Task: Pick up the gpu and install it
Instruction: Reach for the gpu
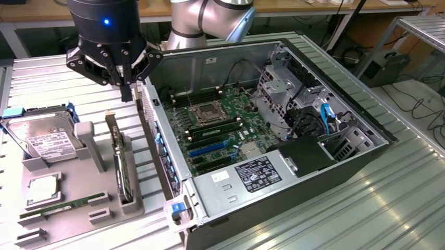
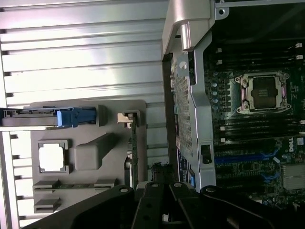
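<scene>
The ribbed metal bench took up most of what I could see. On it lay an open PC case on its side, with the motherboard facing up and the bare processor socket plain to see. The arm reached in from the far side. Its black wrist hung over the bench at the exterior view's left, just outside the case wall.

The jaws were shut tight on nothing, pointing straight down. They hung in the air above the far end of the grey tray, clear of everything on it.

The tray sat just beside the case, at the exterior view's left. A hard drive in a blue carrier lay at its far end. The gpu stood on edge in a slot along the side of the tray nearest the case, with its metal bracket at the far end, below the jaws and apart from them. From the wrist view the gpu showed edge-on, a thin dark strip on the tray, along its side nearest the case.

A square processor lay flat in its recess near the middle of the tray. A slim green RAM stick lay in a groove just nearer than that.
</scene>
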